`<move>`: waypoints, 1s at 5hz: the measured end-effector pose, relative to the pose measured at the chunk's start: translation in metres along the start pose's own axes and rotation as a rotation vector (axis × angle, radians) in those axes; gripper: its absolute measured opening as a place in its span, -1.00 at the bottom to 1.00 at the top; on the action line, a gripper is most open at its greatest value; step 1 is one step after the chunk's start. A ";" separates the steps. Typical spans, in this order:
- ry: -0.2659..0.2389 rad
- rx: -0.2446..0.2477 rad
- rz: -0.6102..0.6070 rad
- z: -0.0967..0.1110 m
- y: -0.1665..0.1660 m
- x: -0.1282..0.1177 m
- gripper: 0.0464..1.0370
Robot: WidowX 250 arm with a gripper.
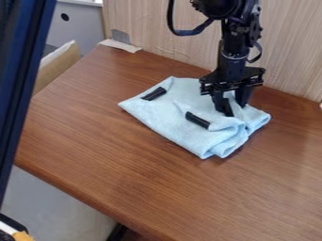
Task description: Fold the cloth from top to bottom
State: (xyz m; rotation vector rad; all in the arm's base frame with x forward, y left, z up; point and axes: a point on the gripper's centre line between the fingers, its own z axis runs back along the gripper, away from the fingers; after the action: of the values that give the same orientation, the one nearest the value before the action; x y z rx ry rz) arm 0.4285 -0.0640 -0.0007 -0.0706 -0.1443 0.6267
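Note:
The gripper [230, 102] is over the right part of the light blue cloth [166, 110], pointing down, its fingers apart and their tips down at the cloth. Some cloth shows between the fingers; whether they touch it I cannot tell. The cloth lies crumpled, flatter at its left and bunched in folds at its lower right. Two short black pieces lie on it: one black piece [154, 93] near the left corner and a second black piece [197, 120] at the middle beside a fold.
The brown wooden table [94, 141] extends left of and in front of the cloth. A wood-grain wall [157, 28] rises close behind the cloth and the arm. Tape [120, 45] sits at the table's far left corner. A dark blue post [25, 70] stands at the left edge.

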 end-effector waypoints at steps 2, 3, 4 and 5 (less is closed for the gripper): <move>0.003 0.003 -0.002 -0.001 0.001 -0.001 -0.83; 0.008 0.007 -0.001 -0.001 0.002 -0.002 -0.94; 0.015 0.005 0.000 0.000 0.001 -0.001 -0.95; 0.014 -0.020 -0.017 0.009 -0.007 0.004 -0.95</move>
State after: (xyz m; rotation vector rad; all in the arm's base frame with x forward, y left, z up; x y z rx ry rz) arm 0.4341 -0.0675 0.0089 -0.0928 -0.1370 0.6076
